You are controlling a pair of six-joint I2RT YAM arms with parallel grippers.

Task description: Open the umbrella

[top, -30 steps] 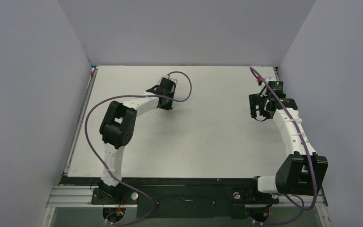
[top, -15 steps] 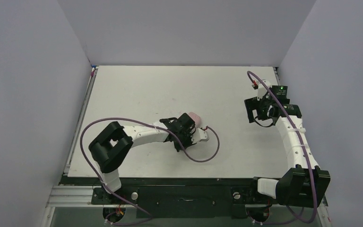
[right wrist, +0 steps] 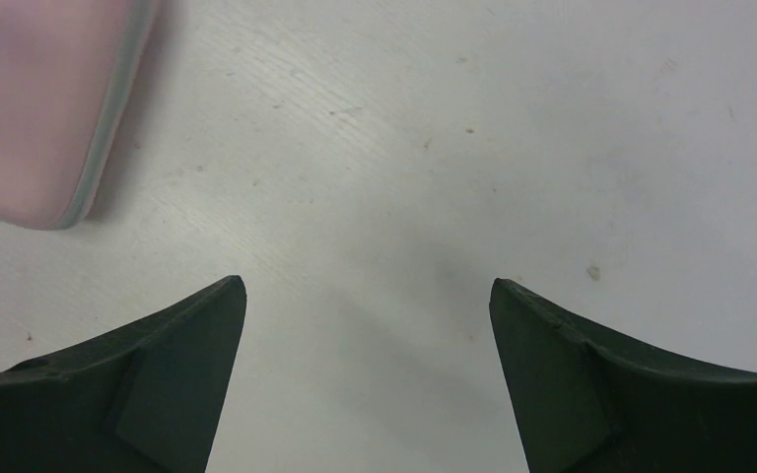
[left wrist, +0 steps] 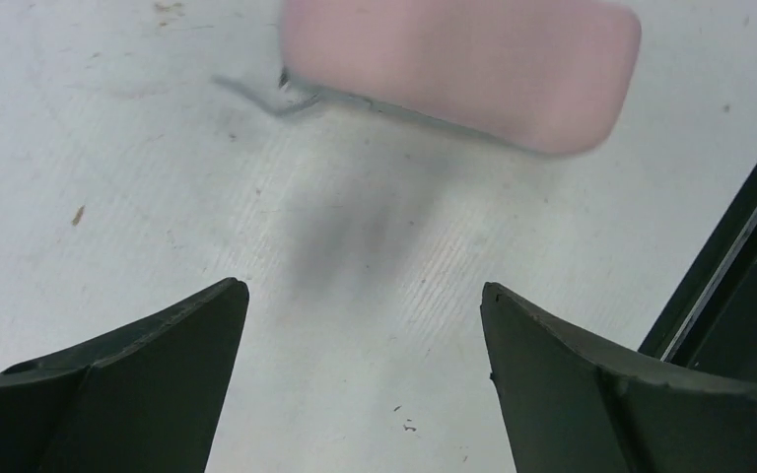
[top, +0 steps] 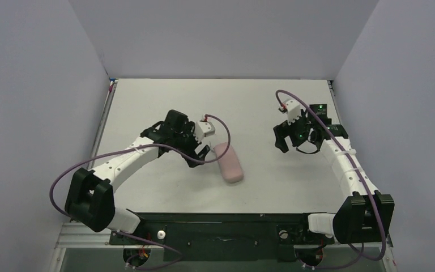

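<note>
Looking for the umbrella itself, I can't find it: no lavender fabric, shaft or handle shows in any view. What does show is a pinkish, rounded oblong case (top: 228,162) with a grey seam round its edge, lying flat on the white table (top: 164,96), near the middle. My guess is the umbrella is folded up inside it.

The left gripper (top: 197,154) hovers just beside the case's far end, spread wide with nothing in it. From its wrist view the case is ahead of the jaws, not between them. The right gripper (top: 281,141) is well apart on the right, also wide open and empty.

Handling-wise, the case looks stiff, smooth and light, so it'll probably skid if it's only pinched at one end. I'd pin it across the narrow width with one arm and work the seam with the other. A blurry grey tab (left wrist: 266,94) sticks out at one corner. It might be a zip pull, can't tell. The umbrella would be soft fabric on thin ribs, so take it by the handle or shaft.

There's plenty of bare table beyond and to the right of the case. The black rail (top: 221,218) at the near edge and the walls (top: 45,85) on three sides are the limits once the canopy spreads.
</note>
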